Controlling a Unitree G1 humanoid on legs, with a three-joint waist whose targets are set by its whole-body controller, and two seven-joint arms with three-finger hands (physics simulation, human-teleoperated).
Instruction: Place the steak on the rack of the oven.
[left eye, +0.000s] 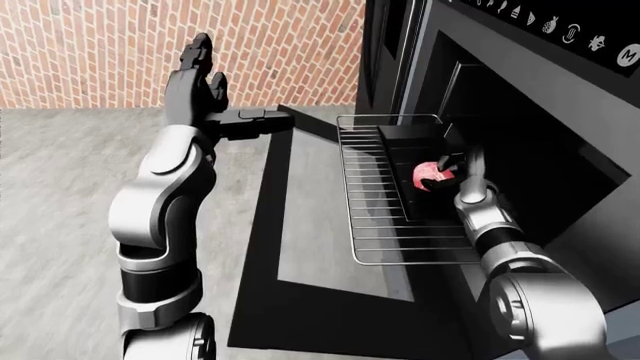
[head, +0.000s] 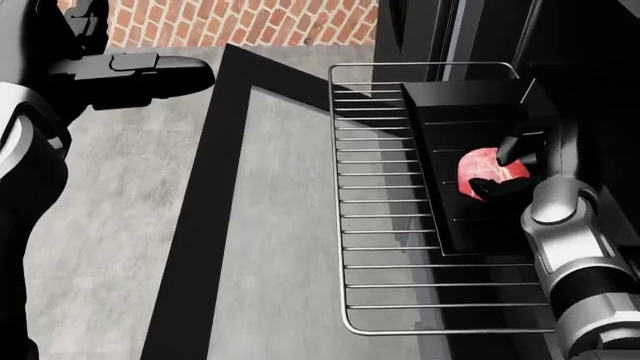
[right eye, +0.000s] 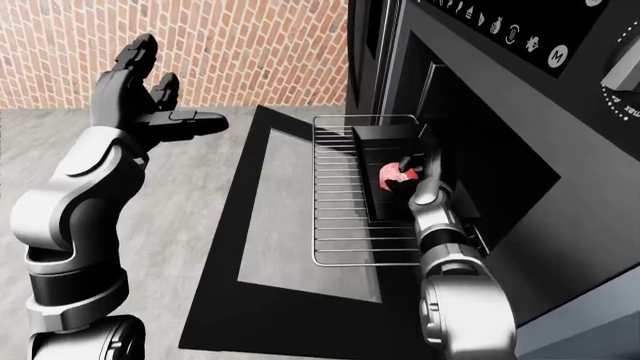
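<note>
The red steak (head: 484, 170) is in my right hand (head: 508, 171), whose black fingers close round it over a black tray (head: 470, 112). The tray lies on the pulled-out wire oven rack (head: 380, 225). The rack sticks out of the open oven above its lowered door (head: 240, 247). In the left-eye view the steak (left eye: 431, 175) shows at the oven's mouth. My left hand (right eye: 135, 82) is raised at the upper left of the right-eye view, fingers spread and empty, far from the rack.
The black oven body with its control panel (right eye: 520, 37) fills the right of the eye views. A brick wall (left eye: 100, 45) runs along the top left. Grey floor (left eye: 50, 187) lies to the left of the lowered door.
</note>
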